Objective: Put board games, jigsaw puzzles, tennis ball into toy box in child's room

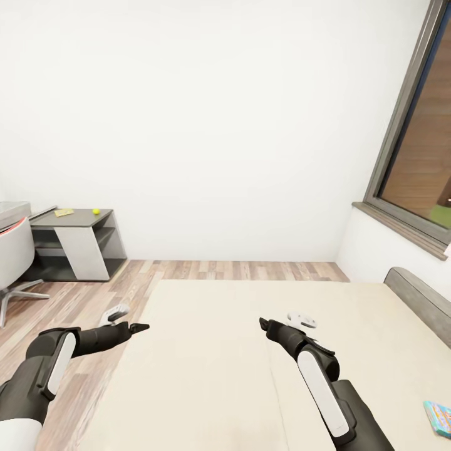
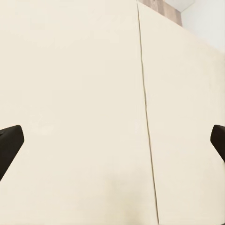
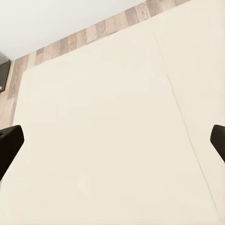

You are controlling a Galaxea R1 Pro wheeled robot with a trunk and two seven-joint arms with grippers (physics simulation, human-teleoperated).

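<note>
The bed (image 1: 238,351) is a wide cream mattress with one seam line, spreading out below me. A small blue board game (image 1: 438,416) lies on it at the near right, cut off by the frame edge. My left gripper (image 1: 139,327) hovers open by the bed's left edge. My right gripper (image 1: 263,323) hangs open over the middle of the mattress. Both wrist views look down on bare mattress (image 2: 84,93) (image 3: 103,122) between widely spread fingertips (image 2: 9,140) (image 3: 9,143). Far off at the left, the tennis ball (image 1: 96,211) and a flat yellow piece (image 1: 63,212) rest on a dark grey unit (image 1: 81,241).
A white chair with red trim (image 1: 14,254) stands at the far left, beside a pale grey top (image 1: 12,210) cut off by the frame. Wood floor (image 1: 81,300) runs between the bed and the unit. A grey headboard (image 1: 418,300) and a window (image 1: 426,156) are on the right.
</note>
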